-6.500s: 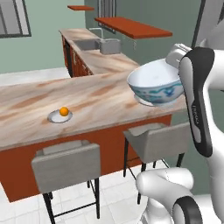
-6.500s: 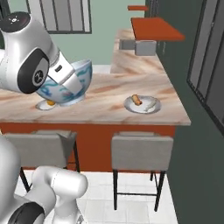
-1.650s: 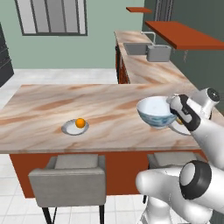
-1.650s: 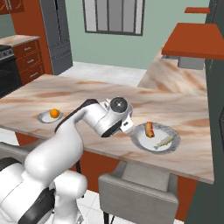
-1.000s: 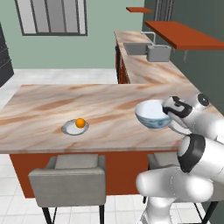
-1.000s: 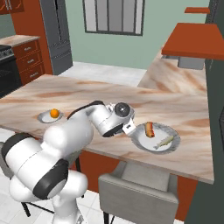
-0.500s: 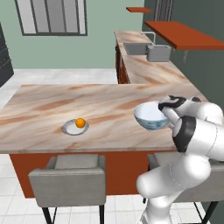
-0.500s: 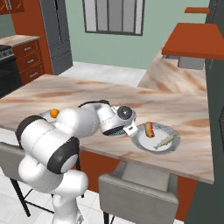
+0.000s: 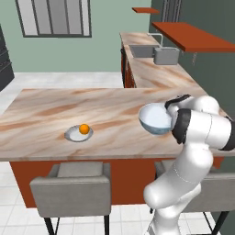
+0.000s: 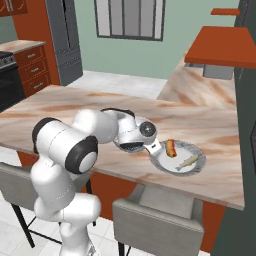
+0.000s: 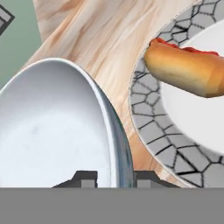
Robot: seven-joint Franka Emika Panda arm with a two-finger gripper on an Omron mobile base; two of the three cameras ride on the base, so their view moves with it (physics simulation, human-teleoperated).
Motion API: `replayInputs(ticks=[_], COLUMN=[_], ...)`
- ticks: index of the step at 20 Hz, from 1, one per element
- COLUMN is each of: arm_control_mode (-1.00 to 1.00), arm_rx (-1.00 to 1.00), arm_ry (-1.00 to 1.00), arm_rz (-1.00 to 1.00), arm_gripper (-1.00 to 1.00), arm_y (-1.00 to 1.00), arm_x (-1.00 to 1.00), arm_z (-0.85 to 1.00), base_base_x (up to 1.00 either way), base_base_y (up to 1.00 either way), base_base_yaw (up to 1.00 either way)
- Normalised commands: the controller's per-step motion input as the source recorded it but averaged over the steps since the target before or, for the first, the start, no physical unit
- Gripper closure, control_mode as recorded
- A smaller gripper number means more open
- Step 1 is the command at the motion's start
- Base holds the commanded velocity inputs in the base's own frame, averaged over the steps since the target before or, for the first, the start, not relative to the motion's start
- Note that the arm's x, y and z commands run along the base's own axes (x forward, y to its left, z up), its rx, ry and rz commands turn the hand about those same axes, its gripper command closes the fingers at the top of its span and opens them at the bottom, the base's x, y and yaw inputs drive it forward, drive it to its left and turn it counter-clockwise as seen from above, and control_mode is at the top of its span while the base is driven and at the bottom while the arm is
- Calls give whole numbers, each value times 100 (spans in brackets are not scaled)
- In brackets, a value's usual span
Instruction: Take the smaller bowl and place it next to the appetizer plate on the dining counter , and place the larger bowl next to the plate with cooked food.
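While lowering, left base view: larger bowl (image 9: 156, 119) on dining counter (image 9: 55, 108), far from appetizer plate (image 9: 78, 134). Right base view: plate with cooked food (image 10: 181, 157) just beside. Hand view: my fingers (image 11: 85, 178) clenched on rim; settle flat, then release.

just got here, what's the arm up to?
The claw is shut on the rim of the larger bowl, holding it low over the dining counter right beside the plate with cooked food. Whether the bowl touches the slab is unclear. The appetizer plate with its orange ball sits further along the counter.
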Motion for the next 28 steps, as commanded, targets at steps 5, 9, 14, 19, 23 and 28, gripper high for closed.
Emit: replayInputs(ticks=[5, 9, 14, 19, 23, 28], arm_control_mode=[-100, -100, -100, -100, -100, -100], arm_rx=[0, 0, -2, -12, -16, -20], arm_ry=[1, 12, 12, 4, 1, -7], arm_rz=[0, 0, 0, 0, 2, 7], arm_gripper=[-100, -100, -100, -100, -100, -100], arm_y=[-1, -1, -1, 0, 1, 4], arm_x=[15, 0, 0, -13, -57, -94], arm_z=[-15, 34, 75, 100, 89, 88], base_base_x=[0, 0, 0, 0, 0, 0], base_base_y=[0, 0, 0, 0, 0, 0], base_base_yaw=[0, 0, 0, 0, 0, 0])
